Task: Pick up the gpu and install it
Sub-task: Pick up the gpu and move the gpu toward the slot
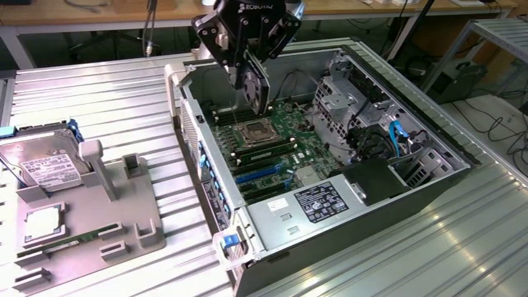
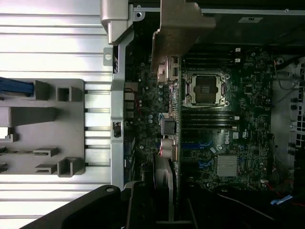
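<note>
While it hangs over the open case (image 1: 412, 192), the gripper (image 1: 247, 67) is clamped narrow on the gpu (image 1: 257, 91), held on edge above the motherboard (image 1: 285, 158). Wrist view catches its silvery bracket (image 2: 178, 28); exterior view adds the hard drive (image 1: 41, 162) off to its left.

Support: 1 ribbed aluminium table (image 1: 107, 105) (image 2: 52, 43), with its grooves running straight across the surface. 2 items rest directly on it. Item 1: a flat grey fixture tray (image 1: 91, 229) (image 2: 28, 129) at the surface's edge on the exterior view's left. Item 2: an open computer case (image 1: 355, 241) (image 2: 116, 109), on its side, open face up, mid-surface. A narrow strip of bare surface separates the 2.
</note>
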`<state>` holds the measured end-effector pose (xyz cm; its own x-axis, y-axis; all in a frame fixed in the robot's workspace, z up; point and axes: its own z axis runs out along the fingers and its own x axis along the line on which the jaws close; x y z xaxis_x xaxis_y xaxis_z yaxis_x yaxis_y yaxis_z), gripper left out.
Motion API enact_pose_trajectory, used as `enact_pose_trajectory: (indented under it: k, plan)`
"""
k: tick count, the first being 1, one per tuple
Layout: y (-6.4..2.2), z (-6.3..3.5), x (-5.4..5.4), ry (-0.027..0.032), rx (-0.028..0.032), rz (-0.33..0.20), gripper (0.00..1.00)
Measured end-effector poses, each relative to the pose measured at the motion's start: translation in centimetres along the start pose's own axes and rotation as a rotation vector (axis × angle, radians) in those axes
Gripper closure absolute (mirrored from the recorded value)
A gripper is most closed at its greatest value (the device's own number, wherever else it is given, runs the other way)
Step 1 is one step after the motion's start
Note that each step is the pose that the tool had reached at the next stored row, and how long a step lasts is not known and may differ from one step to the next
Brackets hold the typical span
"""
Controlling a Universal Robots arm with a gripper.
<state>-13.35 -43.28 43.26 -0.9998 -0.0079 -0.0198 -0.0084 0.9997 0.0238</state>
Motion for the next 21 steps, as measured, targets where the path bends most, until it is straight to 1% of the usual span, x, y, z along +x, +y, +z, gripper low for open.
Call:
enact_pose_trajectory:
  k: [17,18,19,21]
  plan:
    - [-0.03,0.17,-3.7,0.0000,0.0000,0.000,0.72]
    - [-0.04,0.18,-4.0,0.0001,0.0001,0.000,0.72]
    - [-0.04,0.20,-4.7,0.0000,0.0000,0.000,0.72]
    - [-0.05,0.23,-5.5,0.0000,0.0000,0.000,0.72]
